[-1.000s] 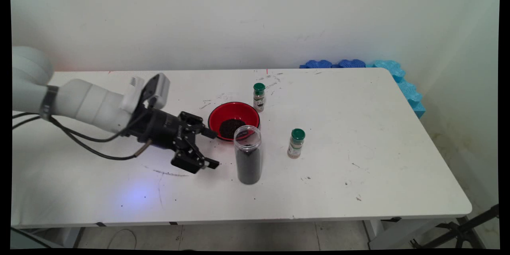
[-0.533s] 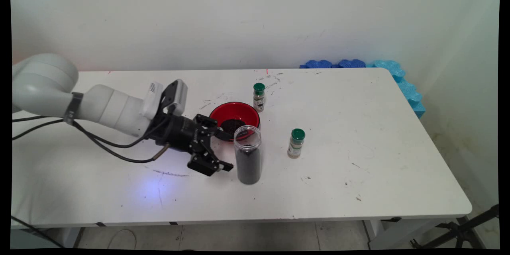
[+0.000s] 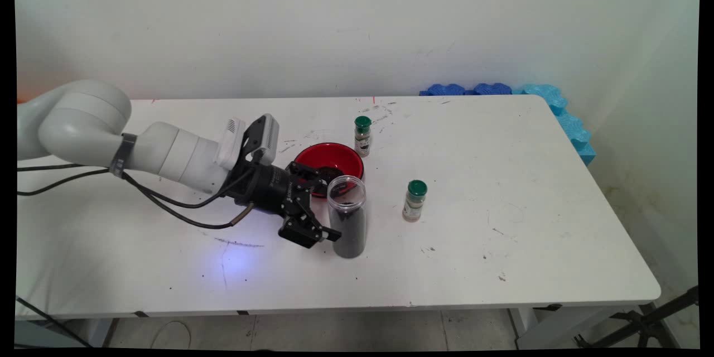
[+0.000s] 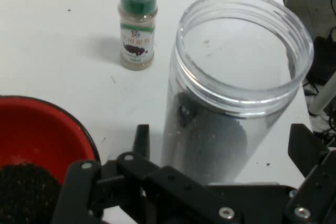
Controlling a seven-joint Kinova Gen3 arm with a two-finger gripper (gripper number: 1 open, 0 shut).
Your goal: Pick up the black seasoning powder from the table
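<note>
beside the red bowl (image 3: 329, 159), spread fingers (image 4: 140, 141) flank an unlabelled clear jar (image 3: 347, 216) of dark grains.

A big white table (image 3: 530, 245) stands by a plain white wall (image 3: 334, 22). Blue foam pieces (image 3: 563, 117) sit behind its corner.

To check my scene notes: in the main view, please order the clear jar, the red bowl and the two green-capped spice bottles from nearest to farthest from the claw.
1. Clear jar, between the fingers of the claw.
2. Red bowl, just behind the claw.
3. The two bottles are too close to call: the far spice bottle behind the bowl, the near spice bottle right of the jar.
</note>
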